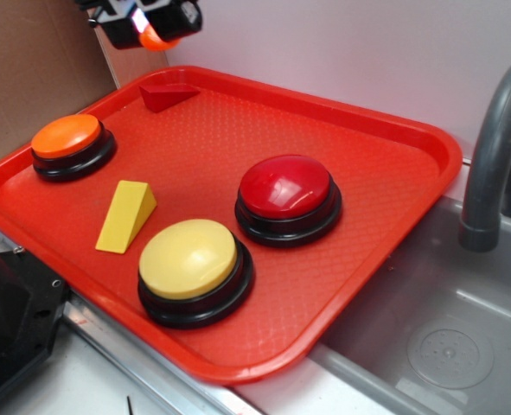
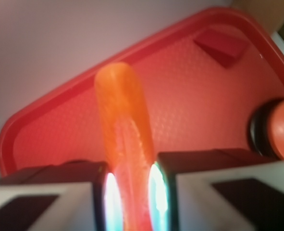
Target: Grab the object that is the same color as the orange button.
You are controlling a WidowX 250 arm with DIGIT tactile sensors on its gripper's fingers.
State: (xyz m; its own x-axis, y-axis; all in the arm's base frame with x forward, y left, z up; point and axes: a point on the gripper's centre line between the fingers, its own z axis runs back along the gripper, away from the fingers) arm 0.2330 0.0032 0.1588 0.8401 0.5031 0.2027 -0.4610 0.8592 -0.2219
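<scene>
My gripper [image 1: 149, 26] hangs high above the tray's far left corner, shut on the small orange object [image 1: 156, 39], whose rounded end pokes out below the fingers. In the wrist view the orange object [image 2: 125, 139] stands pinched between both pads of my gripper [image 2: 131, 192] and sticks forward over the tray. The orange button [image 1: 66, 137] sits on its black base at the tray's left side, well below and in front of the gripper; its edge shows as the orange button [image 2: 282, 127] at the right of the wrist view.
A red tray [image 1: 393, 156] holds a dark red wedge [image 1: 167, 95] at the back, a yellow wedge [image 1: 125, 216], a yellow button [image 1: 188, 259] and a red button [image 1: 286, 188]. A grey sink [image 1: 437, 346] and faucet [image 1: 493, 164] lie to the right. A cardboard wall stands behind left.
</scene>
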